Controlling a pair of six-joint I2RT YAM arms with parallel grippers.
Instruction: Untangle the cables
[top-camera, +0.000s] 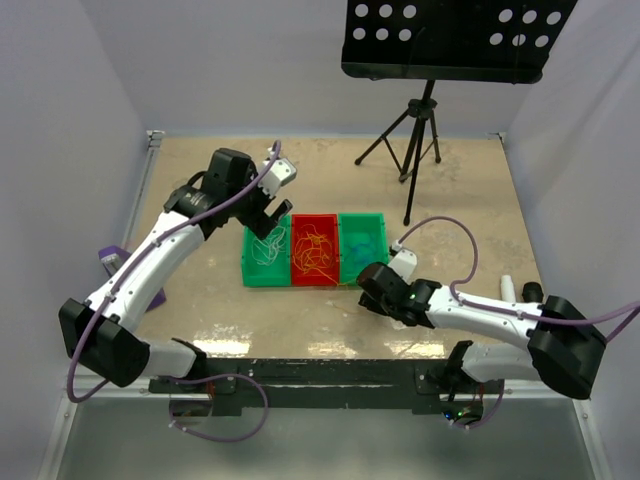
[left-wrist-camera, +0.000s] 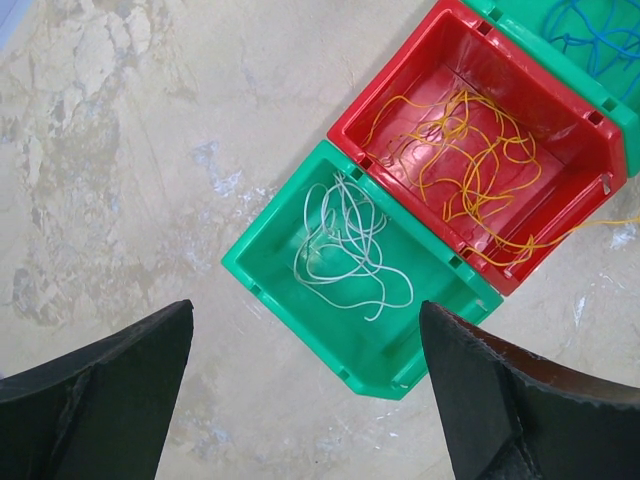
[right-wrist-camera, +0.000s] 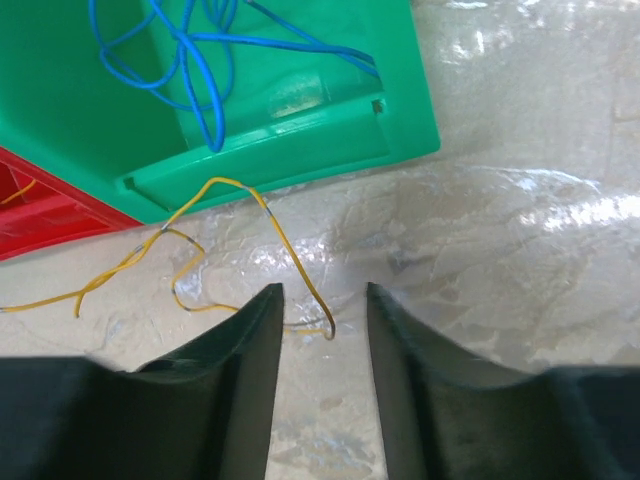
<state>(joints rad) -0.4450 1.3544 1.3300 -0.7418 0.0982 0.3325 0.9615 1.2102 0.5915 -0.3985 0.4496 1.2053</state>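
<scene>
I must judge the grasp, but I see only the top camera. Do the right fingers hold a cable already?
Observer: No. The right fingers stand apart; a bend of a yellow cable is between them.
Operator: Where does this cable come from?
Observer: In the left wrist view, a yellow strand leaves the red bin over its wall.
Operator: And the left fingers?
Observer: The left fingers are wide apart with nothing between them; the white cables lie just ahead.
</scene>
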